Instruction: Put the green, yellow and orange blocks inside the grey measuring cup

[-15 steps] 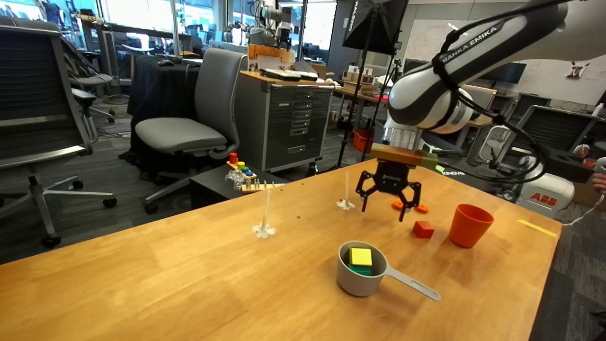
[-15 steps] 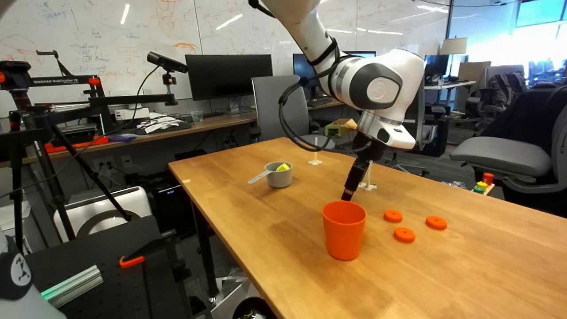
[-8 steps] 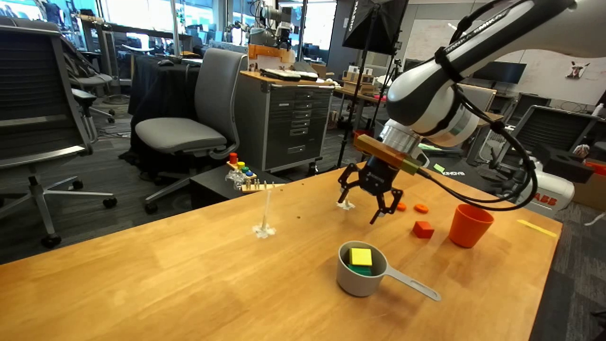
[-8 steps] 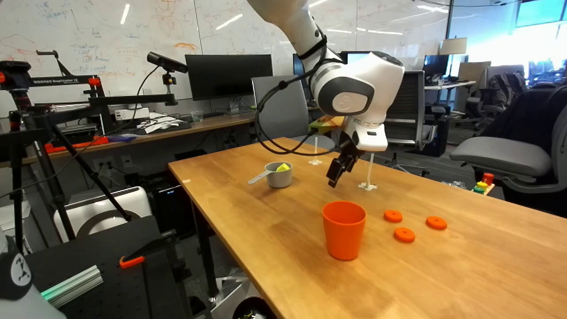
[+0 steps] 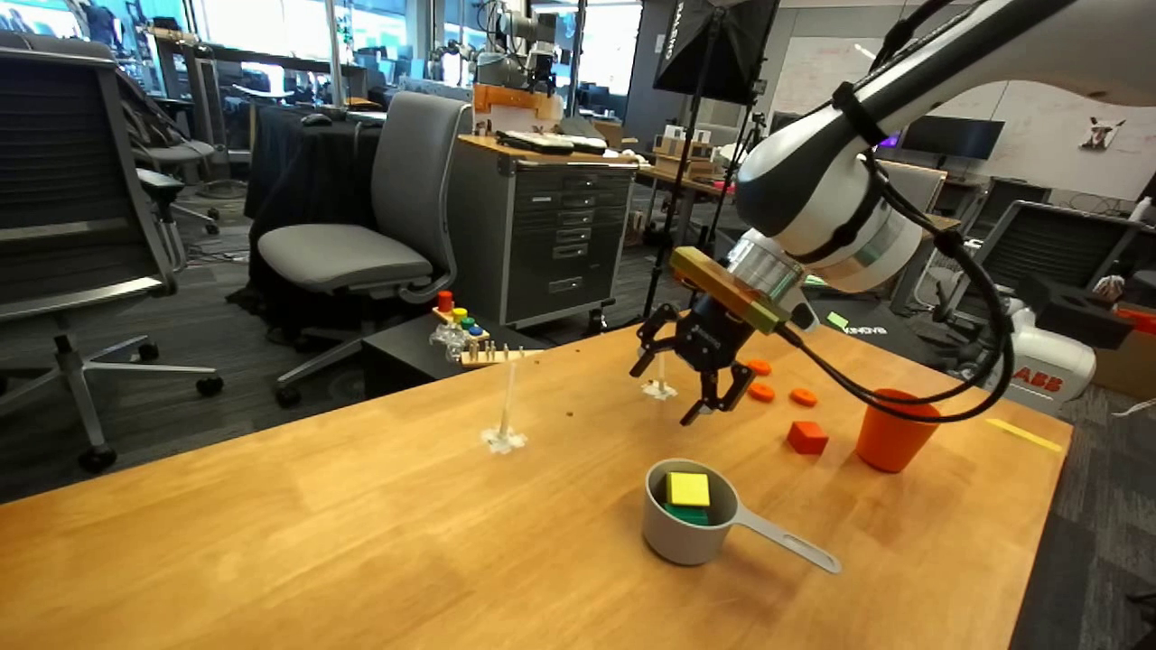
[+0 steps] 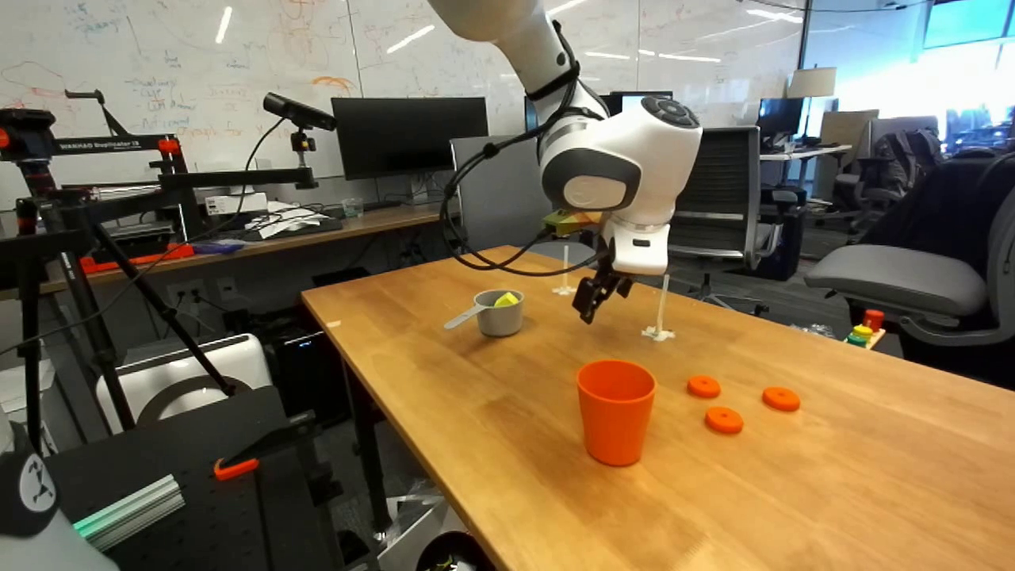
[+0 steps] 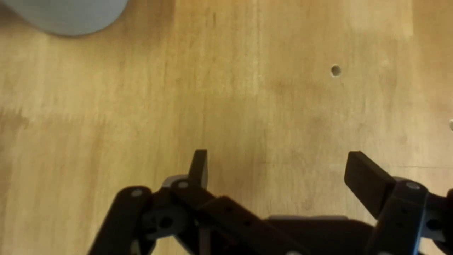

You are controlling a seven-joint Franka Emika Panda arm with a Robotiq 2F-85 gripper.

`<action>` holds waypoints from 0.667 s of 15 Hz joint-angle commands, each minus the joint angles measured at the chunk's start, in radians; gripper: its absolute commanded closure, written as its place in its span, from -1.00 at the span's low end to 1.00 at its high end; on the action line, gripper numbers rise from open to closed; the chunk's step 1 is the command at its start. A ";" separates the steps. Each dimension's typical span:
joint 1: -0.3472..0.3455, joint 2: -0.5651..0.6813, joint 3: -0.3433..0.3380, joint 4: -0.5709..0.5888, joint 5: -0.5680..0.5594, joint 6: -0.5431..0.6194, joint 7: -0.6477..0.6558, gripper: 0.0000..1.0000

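The grey measuring cup point(image 5: 675, 540) stands on the table, its handle toward the front right; it also shows in an exterior view point(image 6: 500, 319) and at the top left of the wrist view point(image 7: 70, 16). Inside it the yellow block point(image 5: 688, 489) lies on the green block point(image 5: 688, 515). The orange block point(image 5: 807, 438), reddish, sits on the table beside the orange cup; in an exterior view the cup hides it. My gripper point(image 5: 666, 394) is open and empty, tilted, above the table behind the measuring cup. In the wrist view the gripper point(image 7: 277, 156) has only bare wood between its fingers.
The orange cup point(image 5: 890, 441) stands right of the orange block, the arm's cable passing in front. Several orange discs point(image 6: 724, 420) lie near it. Two thin upright pegs point(image 5: 508, 411) point(image 6: 661, 309) are fixed to the table; one stands just behind my gripper.
My gripper has tilted and moved away from above the orange block, leftward and slightly up in both exterior views. It stays open. The blocks and both cups have not moved.
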 commanded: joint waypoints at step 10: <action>0.038 -0.061 0.257 -0.128 0.584 0.689 -0.017 -1.00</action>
